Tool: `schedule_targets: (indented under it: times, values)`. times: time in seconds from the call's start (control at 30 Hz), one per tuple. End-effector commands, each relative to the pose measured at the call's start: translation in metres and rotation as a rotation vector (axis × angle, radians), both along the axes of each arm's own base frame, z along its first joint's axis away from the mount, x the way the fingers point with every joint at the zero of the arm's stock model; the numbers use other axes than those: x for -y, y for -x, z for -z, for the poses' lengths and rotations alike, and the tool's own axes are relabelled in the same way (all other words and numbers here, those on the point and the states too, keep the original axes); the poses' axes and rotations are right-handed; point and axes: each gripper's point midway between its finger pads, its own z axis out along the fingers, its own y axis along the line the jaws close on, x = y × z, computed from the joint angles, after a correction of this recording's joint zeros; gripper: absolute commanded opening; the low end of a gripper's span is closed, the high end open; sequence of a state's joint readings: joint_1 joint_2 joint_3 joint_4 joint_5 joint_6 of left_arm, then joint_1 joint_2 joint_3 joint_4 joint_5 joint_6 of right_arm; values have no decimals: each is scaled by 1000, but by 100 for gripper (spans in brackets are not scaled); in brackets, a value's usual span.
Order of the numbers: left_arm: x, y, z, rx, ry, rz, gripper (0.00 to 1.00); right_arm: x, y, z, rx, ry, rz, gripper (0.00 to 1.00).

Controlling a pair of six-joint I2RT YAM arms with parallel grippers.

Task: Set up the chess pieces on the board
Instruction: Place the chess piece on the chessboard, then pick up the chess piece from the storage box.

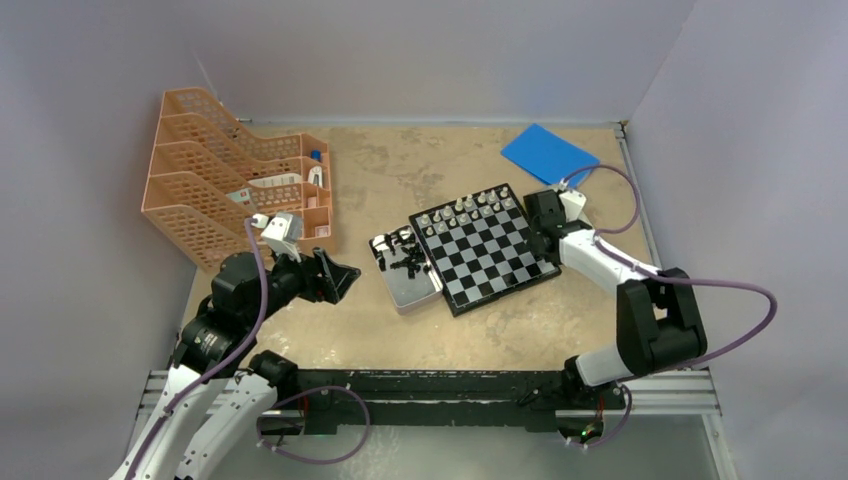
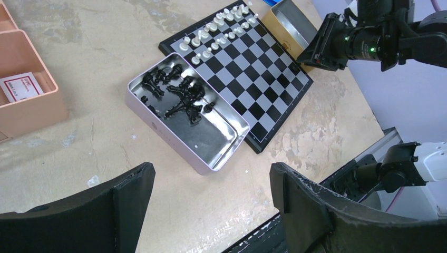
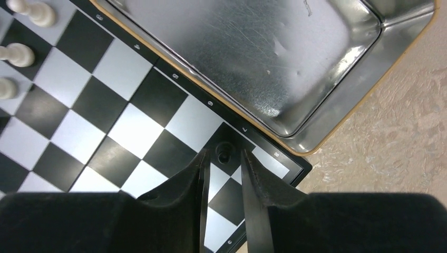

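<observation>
The board (image 1: 485,250) lies mid-table, with white chess pieces (image 1: 470,207) in two rows along its far edge. Black chess pieces (image 2: 179,92) lie in a heap inside a silver tin (image 2: 211,142) against the board's left side. My right gripper (image 3: 223,155) is low over the board's (image 3: 105,121) near right corner. Its fingers stand slightly apart around one black piece (image 3: 223,152) that stands on a dark square, with a small gap on each side. My left gripper (image 2: 211,179) is wide open and empty above bare table, near the tin.
A second, empty tin (image 3: 253,58) lies against the board's right edge. An orange rack (image 1: 230,180) stands at the back left, and a blue pad (image 1: 548,153) lies at the back right. The table's near edge and metal rail (image 1: 430,385) are well clear of my left gripper.
</observation>
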State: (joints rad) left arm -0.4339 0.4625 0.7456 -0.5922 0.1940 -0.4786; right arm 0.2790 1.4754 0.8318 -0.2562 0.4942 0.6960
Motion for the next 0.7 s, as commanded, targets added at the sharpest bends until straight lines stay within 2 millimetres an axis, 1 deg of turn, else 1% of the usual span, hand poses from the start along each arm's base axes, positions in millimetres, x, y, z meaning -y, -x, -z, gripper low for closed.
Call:
schedule_targets:
  times: [0.0, 0.13, 0.2, 0.3, 0.4, 0.43, 0.47, 0.57, 0.6, 0.67]
  values:
    - [-1, -6, -11, 47, 12, -13, 81, -3, -16, -47, 103, -24, 2, 32]
    - [-1, -7, -9, 45, 11, -18, 81, -4, -23, -80, 167, -28, -25, 33]
    - [-1, -8, -7, 40, 8, -19, 81, -16, -26, -93, 199, -63, -110, 33]
    - [1, -13, 1, 11, -8, -22, 80, -41, -25, -109, 249, -125, -275, 33]
    - [3, -22, 15, -62, -43, -33, 77, -58, -18, -124, 310, -179, -396, 34]
    - [5, -25, 20, -91, -61, -27, 76, -65, -17, -137, 363, -196, -442, 34]
    - [7, -30, 27, -125, -85, -20, 75, -70, -14, -141, 390, -216, -478, 34]
    - [13, -45, 39, -203, -163, 1, 67, -90, -3, -152, 453, -295, -581, 35]
    - [15, -51, 40, -218, -187, 9, 61, -96, 1, -155, 470, -323, -614, 35]
    - [22, -63, 41, -233, -222, 42, 57, -106, 9, -155, 494, -374, -662, 35]
